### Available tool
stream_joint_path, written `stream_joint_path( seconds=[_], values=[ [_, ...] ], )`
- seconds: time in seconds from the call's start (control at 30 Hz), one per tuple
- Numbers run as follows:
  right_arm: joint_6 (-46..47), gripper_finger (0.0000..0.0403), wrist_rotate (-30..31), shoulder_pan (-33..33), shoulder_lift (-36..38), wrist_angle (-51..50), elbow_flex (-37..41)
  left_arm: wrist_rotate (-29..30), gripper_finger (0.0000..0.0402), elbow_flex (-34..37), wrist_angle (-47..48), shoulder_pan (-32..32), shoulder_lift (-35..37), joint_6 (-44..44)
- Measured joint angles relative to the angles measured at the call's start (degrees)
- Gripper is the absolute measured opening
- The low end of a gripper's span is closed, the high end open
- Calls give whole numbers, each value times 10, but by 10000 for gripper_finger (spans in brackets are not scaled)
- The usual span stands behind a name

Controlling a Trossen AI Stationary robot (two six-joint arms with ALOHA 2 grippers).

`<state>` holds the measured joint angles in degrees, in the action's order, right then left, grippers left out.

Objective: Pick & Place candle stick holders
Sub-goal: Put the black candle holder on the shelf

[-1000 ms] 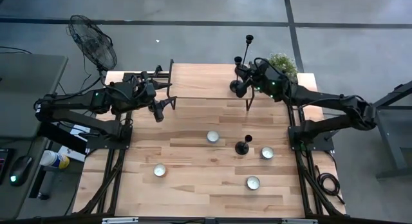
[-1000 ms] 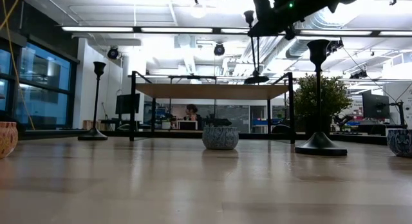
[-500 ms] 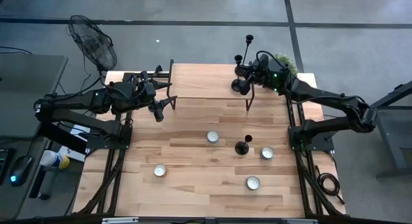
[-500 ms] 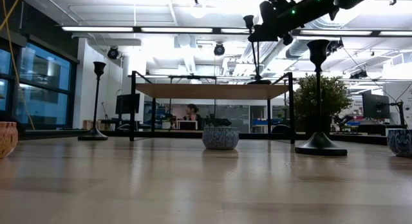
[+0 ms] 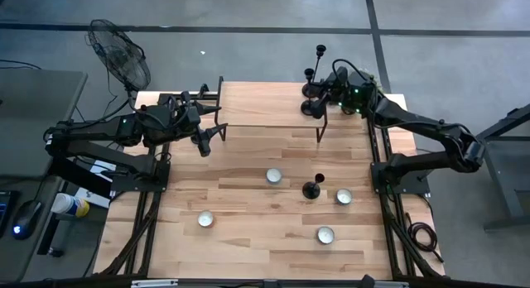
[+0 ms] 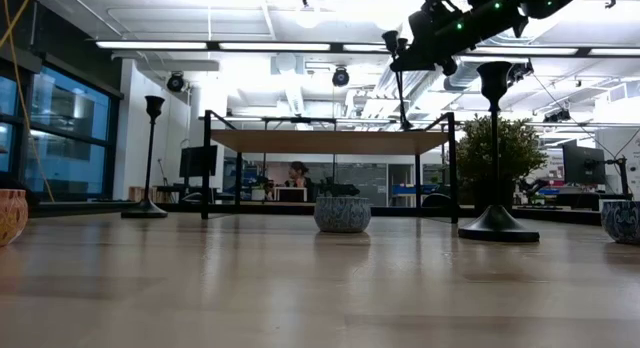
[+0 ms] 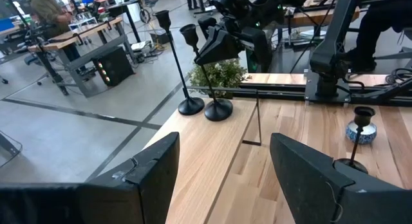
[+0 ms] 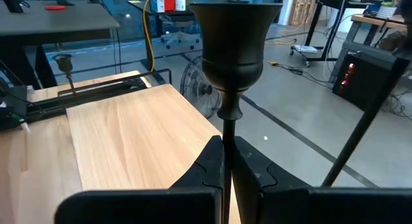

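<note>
My right gripper (image 5: 325, 98) is shut on a black candle stick holder (image 7: 205, 76) over the far right corner of a raised wooden shelf (image 6: 330, 141). A taller holder (image 7: 174, 63) stands beside it. The held one's base (image 7: 219, 110) is at shelf level; whether it rests there I cannot tell. A short holder (image 5: 312, 189) stands on its disc base mid-table. Another tall one (image 6: 150, 153) stands at the far left. My left gripper (image 5: 219, 132) hovers open over the table's left, with nothing between its fingers. My right gripper pinches the holder's thin stem (image 8: 227, 124) between its two fingers, just below the top cup (image 8: 233, 37). The fingers come level from the table's right and lie across the stem. The holder stays upright.
Several white tealights (image 5: 274, 176) (image 5: 344, 196) (image 5: 205, 219) lie on the table's near half. A potted plant (image 5: 364, 79) stands at the far right corner and a fan (image 5: 120, 52) beyond the far left. A person sits in the room behind.
My right gripper has carried the holder toward the table's far right corner and a little down, toward the taller holder. The holder has stayed upright.
</note>
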<state>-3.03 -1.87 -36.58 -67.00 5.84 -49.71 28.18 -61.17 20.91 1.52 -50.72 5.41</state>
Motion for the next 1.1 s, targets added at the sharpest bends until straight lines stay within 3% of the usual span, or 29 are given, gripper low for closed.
stream_joint_path(
  seconds=[0.87, 1.1],
  values=[
    [0, 0, -16, -10, 2, -68, -3, 0, 238, 0, -2, 0, 0, 0],
    [2, 17, -17, -10, 1, -69, -2, 0, 238, 0, -2, 0, 0, 2]
  ],
)
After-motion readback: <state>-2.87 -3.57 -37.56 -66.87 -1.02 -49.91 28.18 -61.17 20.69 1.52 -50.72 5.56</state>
